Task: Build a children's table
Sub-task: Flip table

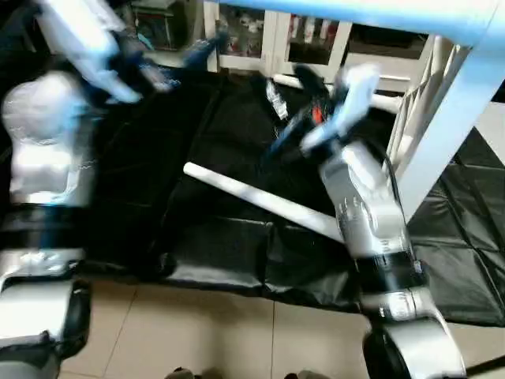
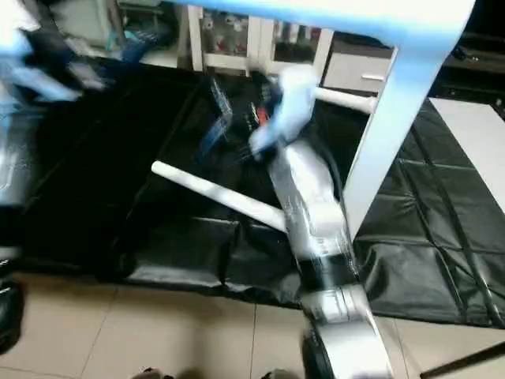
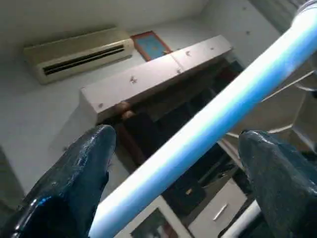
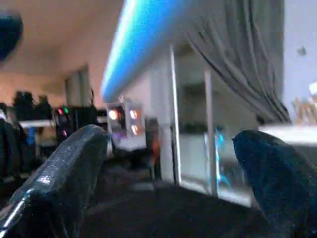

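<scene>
No text, label, brand, number or sign can be read anywhere in these views; the small red-framed picture [image 3: 151, 44] high on the wall beside the cream air-conditioning unit [image 3: 79, 54] is too blurred to show any lettering

- Right hand [image 4: 168, 168]: two black fingers [image 4: 64, 178] spread wide apart, nothing between them.
- White round pipe [image 4: 148, 34] runs overhead, tinted blue, slanting away from the camera.
- Grey curtain [image 4: 237, 59] hangs beyond the fingers.
- Dark equipment with red lights [image 4: 121, 115] stands in the background.
- Black floor sheet [image 4: 163, 208] lies below.
</scene>
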Motion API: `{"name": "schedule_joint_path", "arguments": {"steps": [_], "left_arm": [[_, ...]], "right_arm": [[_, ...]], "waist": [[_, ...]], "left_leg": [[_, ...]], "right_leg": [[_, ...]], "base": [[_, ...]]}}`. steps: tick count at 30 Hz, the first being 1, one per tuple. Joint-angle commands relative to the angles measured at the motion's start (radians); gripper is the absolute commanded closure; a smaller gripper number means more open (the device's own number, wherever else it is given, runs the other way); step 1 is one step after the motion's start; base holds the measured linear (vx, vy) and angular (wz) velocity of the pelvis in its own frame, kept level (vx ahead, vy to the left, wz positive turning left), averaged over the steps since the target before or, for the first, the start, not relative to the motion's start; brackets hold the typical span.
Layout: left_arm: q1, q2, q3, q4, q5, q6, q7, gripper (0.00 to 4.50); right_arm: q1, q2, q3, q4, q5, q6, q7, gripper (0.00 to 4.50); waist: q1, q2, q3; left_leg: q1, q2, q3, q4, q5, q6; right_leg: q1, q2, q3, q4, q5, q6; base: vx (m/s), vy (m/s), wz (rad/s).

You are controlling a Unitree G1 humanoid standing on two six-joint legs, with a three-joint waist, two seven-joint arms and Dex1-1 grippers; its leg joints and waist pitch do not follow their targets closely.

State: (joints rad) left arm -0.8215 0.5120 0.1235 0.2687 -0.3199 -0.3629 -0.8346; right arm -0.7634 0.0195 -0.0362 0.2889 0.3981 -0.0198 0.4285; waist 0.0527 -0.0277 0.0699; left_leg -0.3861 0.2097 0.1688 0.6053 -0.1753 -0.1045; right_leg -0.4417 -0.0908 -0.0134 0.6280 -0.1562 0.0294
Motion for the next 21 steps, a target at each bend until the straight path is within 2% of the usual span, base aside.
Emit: {"name": "schedule_joint_path", "arguments": {"steps": [1, 3, 4, 6, 7, 13, 16, 21], "left_arm": [[0.020, 0.013, 0.006, -0.030, -0.003, 0.016, 0.002, 0.08], [0.027, 0.017, 0.007, -0.040, -0.004, 0.021, 0.002, 0.08], [0.032, 0.019, 0.008, -0.050, -0.006, 0.028, 0.004, 0.08], [0.042, 0.027, 0.008, -0.065, -0.003, 0.040, 0.003, 0.08], [0.044, 0.028, 0.009, -0.068, -0.004, 0.044, 0.004, 0.08], [0.051, 0.037, 0.006, -0.084, -0.002, 0.054, 0.004, 0.08], [0.052, 0.041, 0.007, -0.092, -0.001, 0.058, 0.003, 0.08], [0.040, 0.063, 0.013, -0.085, 0.012, 0.046, -0.005, 0.08]], "right_arm": [[-0.045, 0.000, -0.028, 0.031, 0.017, -0.041, 0.027, 0.00], [-0.069, 0.002, -0.036, 0.049, 0.019, -0.059, 0.041, 0.00], [-0.093, 0.003, -0.040, 0.057, 0.023, -0.075, 0.056, 0.00], [-0.128, 0.001, -0.040, 0.057, 0.026, -0.100, 0.076, 0.00], [-0.135, 0.001, -0.041, 0.056, 0.030, -0.103, 0.080, 0.00], [-0.162, -0.003, -0.039, 0.045, 0.038, -0.120, 0.106, 0.00], [-0.160, 0.001, -0.022, -0.007, 0.038, -0.122, 0.131, 0.00], [-0.077, -0.004, 0.067, -0.171, 0.045, -0.066, 0.190, 0.00]], "waist": [[-0.001, 0.014, -0.079], [-0.001, 0.013, -0.078], [0.000, 0.002, -0.078], [0.002, 0.007, -0.078], [0.001, 0.004, -0.077], [0.002, 0.002, -0.075], [0.003, 0.001, -0.076], [0.001, 0.000, -0.078]], "left_leg": [[0.021, -0.003, 0.016, -0.073, -0.194, -0.006], [0.021, -0.004, 0.018, -0.073, -0.191, -0.008], [0.021, -0.004, 0.020, -0.073, -0.189, -0.005], [0.022, -0.003, 0.018, -0.073, -0.189, -0.013], [0.022, -0.003, 0.019, -0.074, -0.191, -0.012], [0.021, -0.004, 0.018, -0.075, -0.198, -0.018], [0.020, -0.004, 0.018, -0.074, -0.186, -0.015], [0.015, -0.008, 0.016, -0.071, -0.115, 0.001]], "right_leg": [[0.057, -0.010, 0.011, -0.046, -0.087, -0.226], [0.056, -0.008, 0.011, -0.046, -0.078, -0.221], [0.058, -0.007, 0.011, -0.048, -0.078, -0.219], [0.057, -0.010, 0.011, -0.044, -0.077, -0.218], [0.057, -0.009, 0.011, -0.045, -0.078, -0.217], [0.057, -0.009, 0.012, -0.047, -0.100, -0.207], [0.059, -0.009, 0.012, -0.045, -0.084, -0.208], [0.065, -0.005, 0.011, -0.036, 0.013, -0.206]], "base": [[0.000, 0.000, 0.00], [0.000, 0.000, 0.00], [0.000, 0.000, 0.00], [0.000, 0.000, 0.00], [0.000, 0.000, 0.00], [0.000, 0.000, 0.00], [0.000, 0.000, 0.00], [0.000, 0.000, 0.00]]}}
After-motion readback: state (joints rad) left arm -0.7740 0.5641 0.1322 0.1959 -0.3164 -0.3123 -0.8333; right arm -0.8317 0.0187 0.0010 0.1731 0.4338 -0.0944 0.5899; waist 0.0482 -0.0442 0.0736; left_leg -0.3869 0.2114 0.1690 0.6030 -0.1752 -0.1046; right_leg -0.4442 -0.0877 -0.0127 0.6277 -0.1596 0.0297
